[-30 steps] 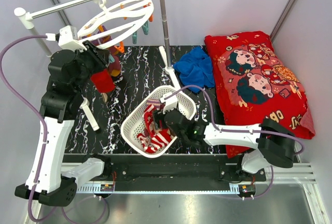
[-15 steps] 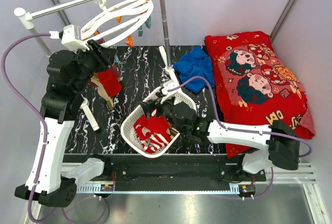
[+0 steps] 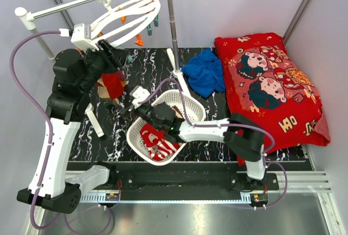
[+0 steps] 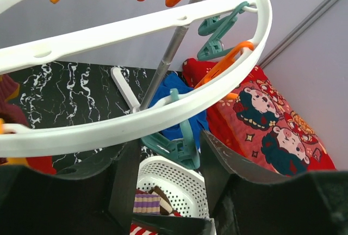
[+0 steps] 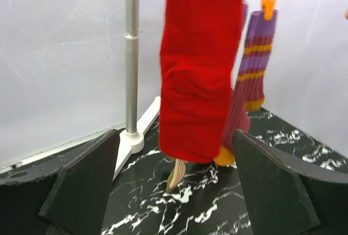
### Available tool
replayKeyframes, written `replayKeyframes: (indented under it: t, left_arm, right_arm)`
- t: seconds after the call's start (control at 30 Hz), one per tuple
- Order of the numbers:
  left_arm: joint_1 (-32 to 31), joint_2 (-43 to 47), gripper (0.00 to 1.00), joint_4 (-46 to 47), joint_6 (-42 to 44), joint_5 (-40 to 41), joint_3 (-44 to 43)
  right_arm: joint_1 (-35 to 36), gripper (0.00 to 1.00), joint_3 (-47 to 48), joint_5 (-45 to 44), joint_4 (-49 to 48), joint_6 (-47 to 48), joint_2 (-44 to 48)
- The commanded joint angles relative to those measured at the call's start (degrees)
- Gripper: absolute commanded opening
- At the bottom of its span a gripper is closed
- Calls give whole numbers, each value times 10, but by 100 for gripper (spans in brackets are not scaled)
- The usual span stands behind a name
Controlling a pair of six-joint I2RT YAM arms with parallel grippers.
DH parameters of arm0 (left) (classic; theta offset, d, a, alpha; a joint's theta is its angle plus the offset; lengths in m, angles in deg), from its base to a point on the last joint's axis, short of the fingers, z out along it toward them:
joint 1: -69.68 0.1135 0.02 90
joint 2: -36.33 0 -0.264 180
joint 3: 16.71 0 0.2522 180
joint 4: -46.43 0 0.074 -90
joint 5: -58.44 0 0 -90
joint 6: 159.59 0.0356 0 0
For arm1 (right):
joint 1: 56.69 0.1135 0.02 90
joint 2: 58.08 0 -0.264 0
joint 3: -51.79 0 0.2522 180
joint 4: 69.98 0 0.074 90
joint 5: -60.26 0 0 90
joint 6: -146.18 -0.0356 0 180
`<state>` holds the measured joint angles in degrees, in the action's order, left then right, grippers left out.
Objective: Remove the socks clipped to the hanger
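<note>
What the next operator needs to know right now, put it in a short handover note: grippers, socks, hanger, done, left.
Left gripper: open, a teal clip of the hanger between its fingers.
Right gripper: open, empty, facing the red sock.
Done: some socks lie in the basket.
Left: the red sock, a purple striped sock and a maroon sock hang from the hanger.

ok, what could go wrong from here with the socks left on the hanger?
1. The open right gripper faces the red sock, with a purple striped sock hanging close behind; closing may catch both.
2. The left gripper straddles a teal clip under the tilted hanger; a tug could swing it or unhook it.
</note>
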<state>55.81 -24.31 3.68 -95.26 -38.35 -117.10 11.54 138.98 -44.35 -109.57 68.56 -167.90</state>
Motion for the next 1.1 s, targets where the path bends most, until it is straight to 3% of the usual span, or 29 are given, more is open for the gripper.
replayKeyframes:
  t: [0.0, 0.43, 0.5, 0.63, 0.7, 0.8, 1.07]
  left_arm:
    - [1, -8, 50, 44, 11, -45, -28]
    - [1, -8, 52, 40, 11, -65, -38]
    - [1, -4, 52, 39, 12, -63, -34]
    - [1, 3, 54, 26, 20, -58, -36]
    - [1, 7, 56, 7, 19, -49, -43]
    - [1, 19, 62, -32, 11, -11, -50]
    - [1, 52, 67, -135, -23, 58, -74]
  right_arm:
    - [-6, 93, 60, 22, -102, 55, -53]
    - [-29, 88, 211, 26, -90, 68, -198]
    - [-35, 80, 233, 19, -85, 63, -207]
    - [-38, 37, 233, 0, -83, 73, -197]
    - [-38, 27, 205, 3, -92, 73, -182]
    - [-38, 2, 163, 13, -106, 71, -145]
    - [-38, 0, 53, -19, -144, 51, -51]
